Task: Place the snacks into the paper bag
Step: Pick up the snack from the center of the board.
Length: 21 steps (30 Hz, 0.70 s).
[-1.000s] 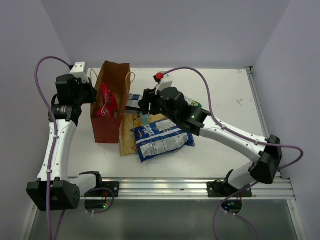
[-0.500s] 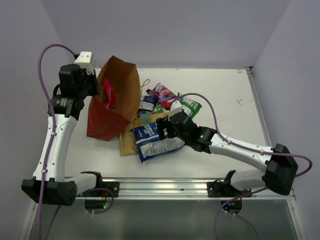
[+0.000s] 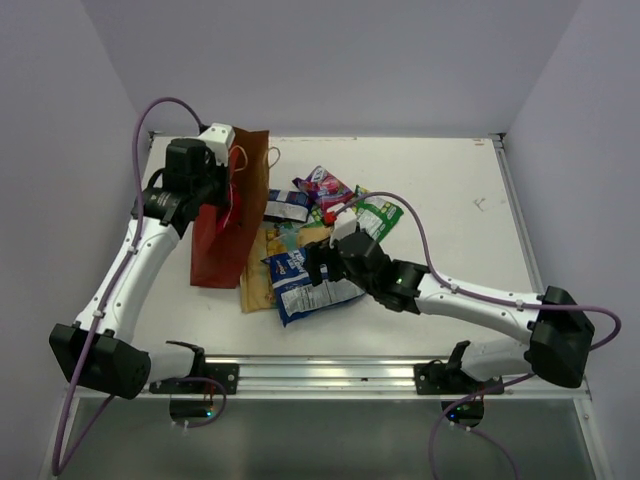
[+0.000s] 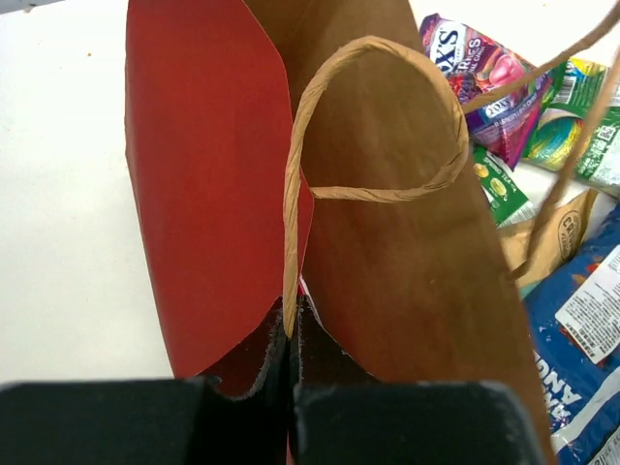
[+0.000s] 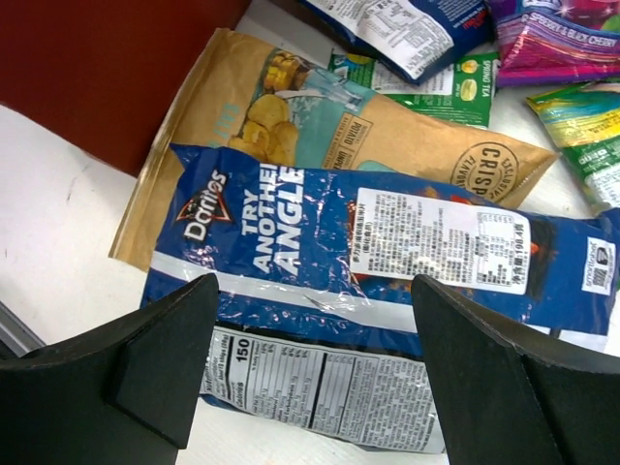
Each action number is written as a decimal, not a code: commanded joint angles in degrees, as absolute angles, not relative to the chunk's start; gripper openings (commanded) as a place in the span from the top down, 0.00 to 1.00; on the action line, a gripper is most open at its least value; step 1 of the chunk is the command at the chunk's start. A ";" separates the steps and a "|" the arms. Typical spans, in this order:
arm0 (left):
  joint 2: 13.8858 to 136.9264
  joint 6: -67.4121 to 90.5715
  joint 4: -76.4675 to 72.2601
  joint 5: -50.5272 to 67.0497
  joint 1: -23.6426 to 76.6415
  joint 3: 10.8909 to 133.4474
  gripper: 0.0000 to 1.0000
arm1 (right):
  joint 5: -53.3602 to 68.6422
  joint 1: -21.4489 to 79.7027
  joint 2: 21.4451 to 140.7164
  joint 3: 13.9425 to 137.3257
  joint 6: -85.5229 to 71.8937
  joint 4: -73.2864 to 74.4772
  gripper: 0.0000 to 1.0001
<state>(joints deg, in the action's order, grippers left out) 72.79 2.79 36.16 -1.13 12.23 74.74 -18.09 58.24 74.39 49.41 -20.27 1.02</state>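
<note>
Left gripper [image 4: 291, 383] is clamped tight on the handle of the paper bag [image 3: 215, 255], which stands at the snack pile's 9 o'clock. Right gripper [image 5: 312, 291] hangs spread wide over the blue-white packet [image 5: 387, 242]. The tan-gold packet [image 5: 242, 116] pokes out from under it toward 11 o'clock.

The blue packet [image 5: 368, 252] carried the Doritos logo and, in big white letters, "TRY ANOTHER ANGLE". Its white nutrition panel showed "150" — the finer print was too small to read. A round stamp on the tan packet [image 5: 291, 126] read "CRISP". The purple packet [image 5: 562, 34] bore "& BLACK CHERRY" — the word before it was cut off.
</note>
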 commanded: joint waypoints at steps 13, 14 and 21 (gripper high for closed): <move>70.49 3.95 33.75 -2.26 14.85 78.05 1.00 | -36.29 72.67 90.33 59.92 -14.77 -0.18 0.08; 69.97 4.13 33.31 -2.89 14.85 77.87 1.00 | -38.74 73.38 91.40 60.90 -14.59 -0.18 0.08; 67.68 4.04 30.59 -5.10 14.85 75.24 1.00 | -49.90 78.57 100.28 67.84 -12.48 4.92 0.05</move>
<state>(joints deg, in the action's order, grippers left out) 69.95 3.42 35.29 -3.79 14.41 75.72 -40.60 77.03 98.17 63.88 -13.98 3.07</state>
